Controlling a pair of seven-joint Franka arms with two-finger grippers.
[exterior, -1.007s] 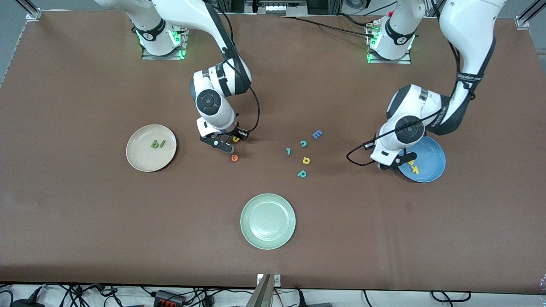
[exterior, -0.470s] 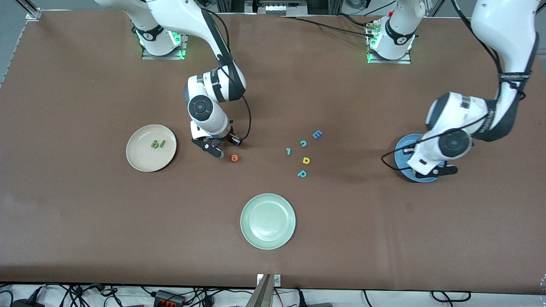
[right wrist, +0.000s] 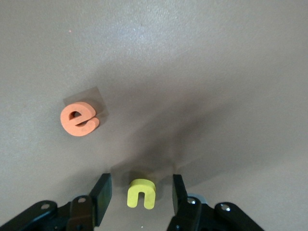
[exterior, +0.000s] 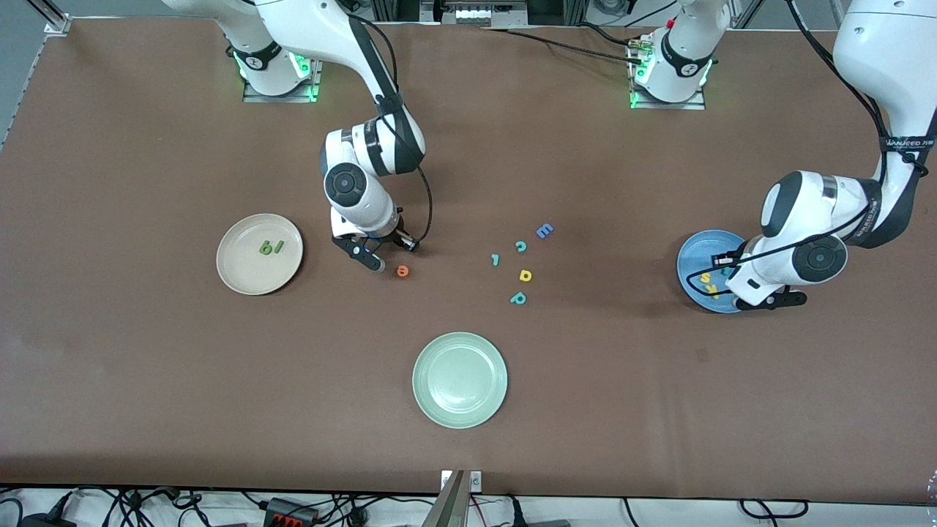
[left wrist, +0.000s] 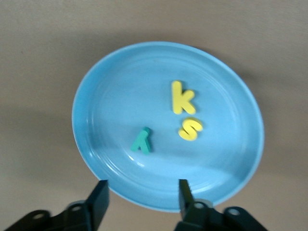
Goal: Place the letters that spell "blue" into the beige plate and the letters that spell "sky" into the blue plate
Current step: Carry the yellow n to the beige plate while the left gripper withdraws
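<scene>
The blue plate (exterior: 692, 267) (left wrist: 120, 96) holds the yellow k (left wrist: 182, 97), the yellow s (left wrist: 190, 129) and the teal y (left wrist: 142, 141). My left gripper (exterior: 772, 301) (left wrist: 143, 192) hangs open and empty over that plate's rim, at the left arm's end. On the beige plate (exterior: 241, 274) lie the dark green b (exterior: 266, 248) and the green l (exterior: 278, 247). My right gripper (exterior: 381, 252) (right wrist: 140, 185) is open low over the table. The yellow u (right wrist: 141, 193) lies between its fingers with a gap on each side, hidden in the front view. Close by lies the orange e (exterior: 402, 271) (right wrist: 79, 119).
Loose letters lie mid-table: a blue E (exterior: 544, 230), a teal c (exterior: 520, 246), a small teal piece (exterior: 495, 259), a yellow rounded letter (exterior: 525, 275) and a teal p (exterior: 518, 298). A pale green plate (exterior: 460, 379) sits nearer the front camera.
My left gripper crossed the blue plate toward the left arm's end and opened; the teal y now lies in the plate. My right gripper shifted slightly.
</scene>
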